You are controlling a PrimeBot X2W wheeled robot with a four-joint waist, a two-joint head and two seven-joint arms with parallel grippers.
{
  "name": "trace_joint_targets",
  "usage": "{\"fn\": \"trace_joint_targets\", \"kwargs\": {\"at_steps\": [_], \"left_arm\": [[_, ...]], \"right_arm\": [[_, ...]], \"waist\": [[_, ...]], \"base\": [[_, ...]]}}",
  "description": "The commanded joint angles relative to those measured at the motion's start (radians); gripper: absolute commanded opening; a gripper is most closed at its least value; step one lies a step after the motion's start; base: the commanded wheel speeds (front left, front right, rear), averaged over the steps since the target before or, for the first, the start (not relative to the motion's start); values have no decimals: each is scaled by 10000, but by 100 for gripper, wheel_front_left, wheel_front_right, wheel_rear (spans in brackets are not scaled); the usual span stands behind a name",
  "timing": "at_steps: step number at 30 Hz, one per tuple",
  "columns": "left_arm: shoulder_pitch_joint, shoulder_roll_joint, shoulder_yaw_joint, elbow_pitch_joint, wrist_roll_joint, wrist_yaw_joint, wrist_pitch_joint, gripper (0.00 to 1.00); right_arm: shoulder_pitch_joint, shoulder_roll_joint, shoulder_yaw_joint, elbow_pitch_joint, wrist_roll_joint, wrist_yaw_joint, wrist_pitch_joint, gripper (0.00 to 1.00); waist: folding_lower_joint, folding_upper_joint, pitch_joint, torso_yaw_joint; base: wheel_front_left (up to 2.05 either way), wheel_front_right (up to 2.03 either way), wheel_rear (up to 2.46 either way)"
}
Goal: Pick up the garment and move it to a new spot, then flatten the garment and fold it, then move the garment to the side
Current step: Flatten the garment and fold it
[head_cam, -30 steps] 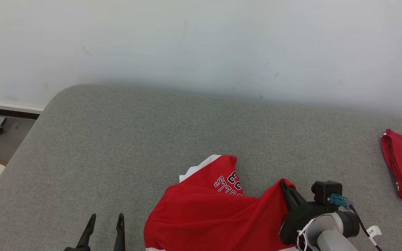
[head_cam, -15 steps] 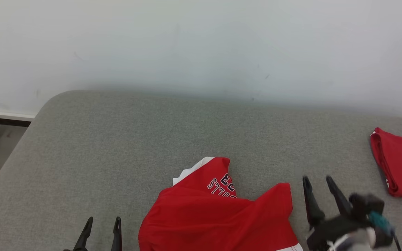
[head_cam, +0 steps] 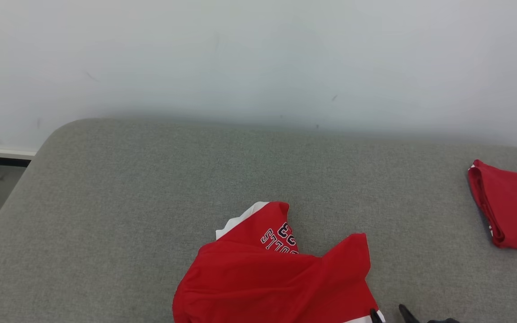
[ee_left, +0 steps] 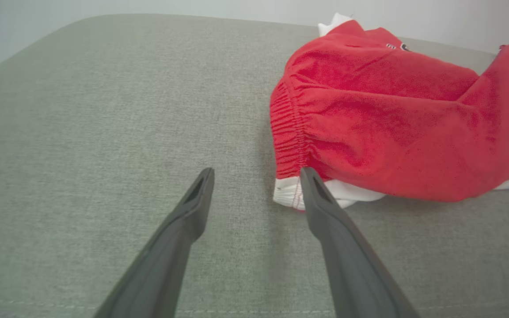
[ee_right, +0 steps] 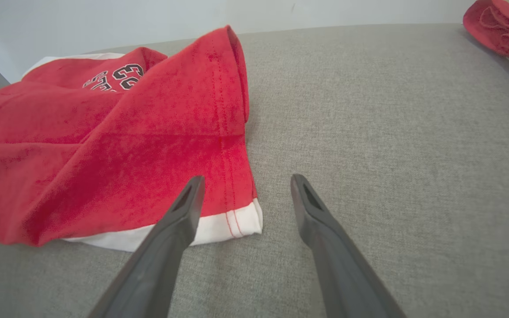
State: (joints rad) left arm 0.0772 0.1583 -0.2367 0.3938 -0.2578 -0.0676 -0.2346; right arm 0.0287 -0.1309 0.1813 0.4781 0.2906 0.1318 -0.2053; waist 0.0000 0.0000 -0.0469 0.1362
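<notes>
The red garment (head_cam: 276,278) lies crumpled on the grey fabric surface (head_cam: 151,188), close to its near edge and roughly in the middle. A flap with white trim and dark lettering sticks out on the far side, and another corner peaks up toward the right.

The left end effector (ee_left: 256,172) has its two dark fingers spread wide with only a corner of the garment and bare grey fabric between them. The rest of the garment sits off to its right. The gathered elastic waistband faces it, and the white-hemmed corner below that band lies right by the tip of its right finger. I can't tell whether the finger touches the cloth.

The right end effector (ee_right: 245,179) is spread just as wide and grips nothing. It is at the garment's right end. Its left finger crosses in front of the red cloth and the white hem band, the hem's corner falls in the gap between the fingers, and its right finger is over bare fabric. Whether it touches the cloth I can't make out.

A second red garment (head_cam: 514,206) lies folded well off to the right, near the pale wall (head_cam: 258,54).
</notes>
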Motion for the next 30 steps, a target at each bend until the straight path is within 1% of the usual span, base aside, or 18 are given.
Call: {"fn": "trace_joint_targets", "kwargs": {"at_steps": [1, 6, 13, 14, 15, 16, 17, 18, 19, 20, 21, 22, 23, 26, 30], "left_arm": [[-251, -98, -99, 285, -131, -78, 44, 100], [-701, -235, -426, 1185, -133, -283, -21, 100], [-1397, -376, -664, 2345, -263, -429, -131, 100], [-1467, -388, -662, 2477, -297, -447, -164, 100], [-1467, -388, -662, 2477, -297, -447, -164, 100], [-1531, -417, -649, 2599, -374, -449, -199, 100], [-1602, -444, -667, 2717, -418, -460, -206, 100], [-1670, -475, -686, 2865, -509, -497, -226, 100], [-1735, -490, -755, 3042, -544, -532, -228, 100], [-1828, -508, -793, 3224, -652, -558, -235, 100], [-1908, -599, -716, 3336, -1002, -563, -241, 100], [-2009, -661, -746, 3423, -1121, -601, -260, 66], [-2119, -673, -927, 3513, -1139, -621, -268, 1], [-2244, -584, -1256, 3613, -1391, -645, -286, 0], [-2096, -246, -1614, 3422, -1520, -617, -306, 0]], "right_arm": [[-7, 31, 75, 195, -141, -20, 53, 100], [-390, 92, 379, 899, -220, -20, 206, 100], [-961, 188, 700, 1805, -146, -20, 125, 100], [-1017, 218, 742, 1972, -116, -20, 156, 97], [-1017, 218, 742, 1972, -116, -20, 156, 97], [-1065, 229, 765, 2122, -90, -20, 171, 67], [-1140, 225, 779, 2249, -73, -20, 144, 49], [-1213, 234, 794, 2433, -74, -20, 164, 42], [-1267, 255, 821, 2591, -70, -22, 195, 38], [-1335, 286, 849, 2750, -50, -20, 168, 13], [-1403, 320, 884, 2896, -22, -20, 157, 2], [-1438, 338, 914, 3033, 6, -22, 137, 0], [-1488, 348, 955, 3149, 53, -22, 103, 0], [-1622, 373, 1068, 3335, 197, -20, -9, 0], [-1570, 312, 1047, 3182, 587, -20, -151, 0]], "waist": [[0, 0, 44, -35], [0, 0, 102, -44], [0, 0, 175, -50], [0, 0, 179, -53], [0, 0, 179, -53], [0, 0, 181, -48], [0, 0, 183, -41], [0, 0, 186, -32], [0, 0, 187, -24], [0, 0, 185, -15], [0, 0, 176, 7], [0, 0, 165, 28], [0, 0, 146, 48], [0, 0, 77, 100], [0, 0, -10, 113]], "base": [[0, 0, 0], [0, 0, 0], [0, 0, 0], [0, 0, 0], [0, 0, 0], [0, 0, 0], [0, 0, 0], [0, 0, 0], [0, 0, 0], [0, 0, 0], [0, 0, 0], [0, 0, 0], [0, 0, 0], [0, 0, 0], [0, 0, 0]]}}
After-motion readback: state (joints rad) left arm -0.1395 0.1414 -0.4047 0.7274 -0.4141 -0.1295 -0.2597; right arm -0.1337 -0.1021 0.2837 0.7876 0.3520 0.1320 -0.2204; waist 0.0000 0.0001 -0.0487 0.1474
